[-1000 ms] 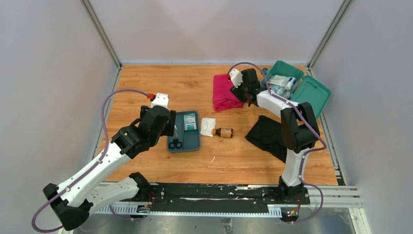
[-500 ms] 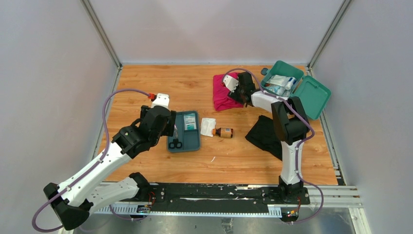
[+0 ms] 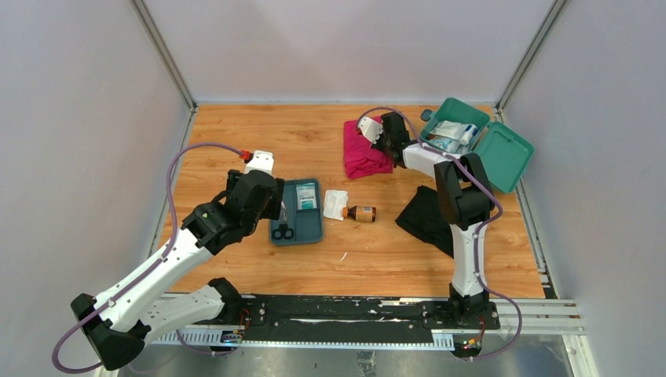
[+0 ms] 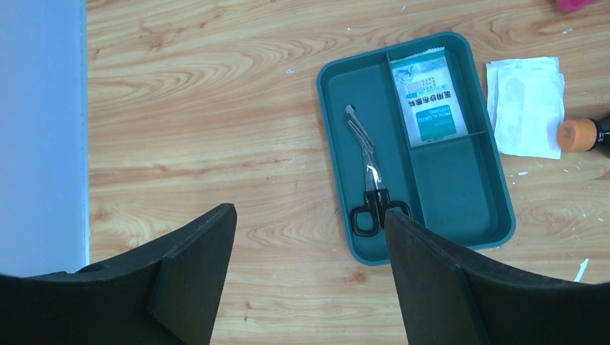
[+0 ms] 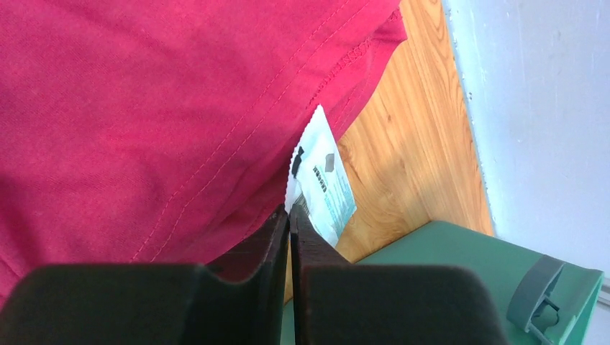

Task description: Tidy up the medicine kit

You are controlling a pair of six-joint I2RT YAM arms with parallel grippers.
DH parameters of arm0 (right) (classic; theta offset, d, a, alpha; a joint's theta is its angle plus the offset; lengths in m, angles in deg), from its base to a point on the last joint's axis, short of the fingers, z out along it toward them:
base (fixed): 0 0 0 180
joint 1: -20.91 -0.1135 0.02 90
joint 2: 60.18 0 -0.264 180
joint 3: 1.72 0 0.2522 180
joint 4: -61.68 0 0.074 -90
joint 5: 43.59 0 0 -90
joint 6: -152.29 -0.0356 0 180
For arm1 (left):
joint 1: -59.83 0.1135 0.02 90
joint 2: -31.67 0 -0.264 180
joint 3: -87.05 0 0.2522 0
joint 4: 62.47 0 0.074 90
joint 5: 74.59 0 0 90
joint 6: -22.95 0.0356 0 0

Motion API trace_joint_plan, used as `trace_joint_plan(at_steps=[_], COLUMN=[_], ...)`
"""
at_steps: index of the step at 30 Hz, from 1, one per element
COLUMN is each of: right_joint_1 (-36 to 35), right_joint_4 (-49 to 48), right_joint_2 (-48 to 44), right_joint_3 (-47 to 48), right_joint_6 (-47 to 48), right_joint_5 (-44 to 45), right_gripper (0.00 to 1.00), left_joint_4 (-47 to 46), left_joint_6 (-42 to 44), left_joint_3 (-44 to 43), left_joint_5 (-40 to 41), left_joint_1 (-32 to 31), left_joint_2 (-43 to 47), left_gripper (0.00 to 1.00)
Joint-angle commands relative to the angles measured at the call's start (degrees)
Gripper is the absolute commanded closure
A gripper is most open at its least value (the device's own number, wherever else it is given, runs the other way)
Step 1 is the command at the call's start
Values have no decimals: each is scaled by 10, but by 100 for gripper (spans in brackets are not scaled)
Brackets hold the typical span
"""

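The teal-green medicine kit (image 3: 503, 155) stands open at the back right with several packets inside; its wall (image 5: 446, 277) shows low in the right wrist view. My right gripper (image 3: 383, 144) (image 5: 290, 210) is at the right edge of the folded pink cloth (image 3: 360, 157) (image 5: 144, 108). It is shut on the corner of a small white and teal packet (image 5: 321, 180) lying between the cloth and the kit. My left gripper (image 4: 309, 212) (image 3: 275, 208) hangs open over bare wood, just left of the tray, holding nothing.
A shallow dark-teal tray (image 3: 299, 229) (image 4: 460, 208) holds black-handled scissors (image 4: 368, 180) and a packet (image 4: 428, 97). Right of it lie a white gauze pad (image 3: 335, 203) and a brown bottle (image 3: 362, 213) on its side. A black cloth (image 3: 430, 216) lies by the right arm.
My right gripper moved down at the pink cloth's edge and closed on the packet. The left arm has not moved.
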Motion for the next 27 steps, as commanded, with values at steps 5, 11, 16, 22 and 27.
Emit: trace_joint_plan(at_steps=[5,11,16,22,27], right_joint_1=[7,6,6,4,4], right_joint_4=[10,-10,6,56,106], right_joint_2=[-37,-95,-145,-224,-287], right_joint_3=[4,-17,-25,-43,-55], right_joint_6=[-45,-98,-148,-291,-464], right_joint_5=[10,11,-9,-105,-260], right_gripper=[100,100,100,100,100], left_joint_4=[-11,-12,-11,-12,-12], left_joint_6=[4,4,2,1,-7], left_joint_3=[7,8,8,8,5], left_joint_5=[10,13,15,20,13], left_joint_1=[-4,-4,-4,-4,-4], left_joint_2=[2,6,13,21,33], left_gripper=[19,19,19,19,19])
